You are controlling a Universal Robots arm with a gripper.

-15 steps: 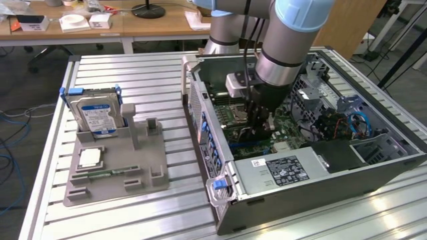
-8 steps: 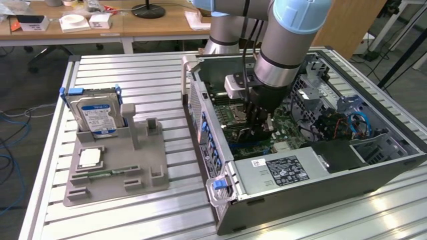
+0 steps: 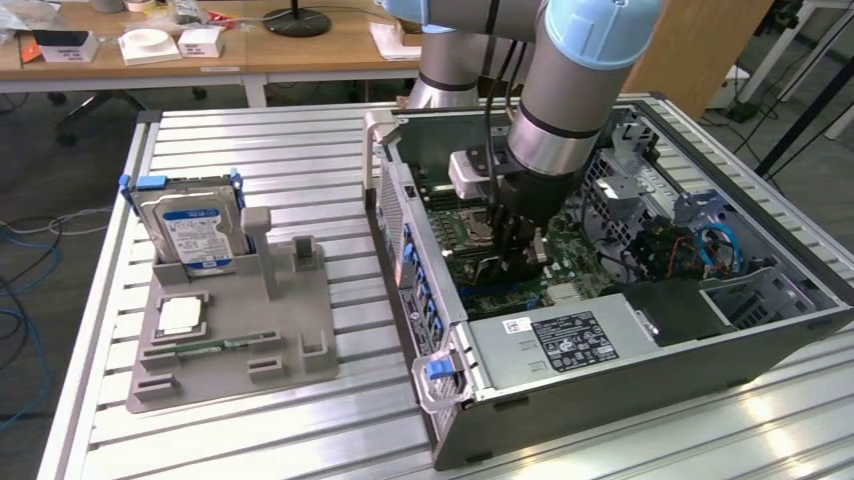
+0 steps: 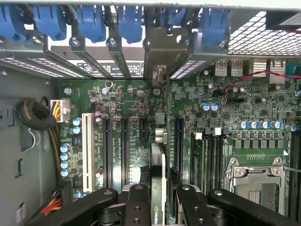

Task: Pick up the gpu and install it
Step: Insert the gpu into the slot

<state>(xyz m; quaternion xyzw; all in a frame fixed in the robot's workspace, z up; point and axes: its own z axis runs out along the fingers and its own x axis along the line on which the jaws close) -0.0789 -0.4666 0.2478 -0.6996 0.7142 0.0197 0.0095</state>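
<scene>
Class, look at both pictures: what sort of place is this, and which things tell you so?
Probably a robotics lab or workshop: an open computer case sits on a slatted metal table, beside a grey parts holder with a hard drive, and wooden desks behind.

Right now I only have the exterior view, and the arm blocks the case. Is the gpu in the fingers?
Observer: Yes. In the wrist view the gpu stands edge-on between the fingers, over the motherboard.
Operator: Bracket end?
Observer: A grey metal bracket in line with the card sits at the rear openings, among the blue latches.
Operator: Seated?
Observer: Empty black slots lie beside it. Whether it's seated, I cannot tell.
</scene>
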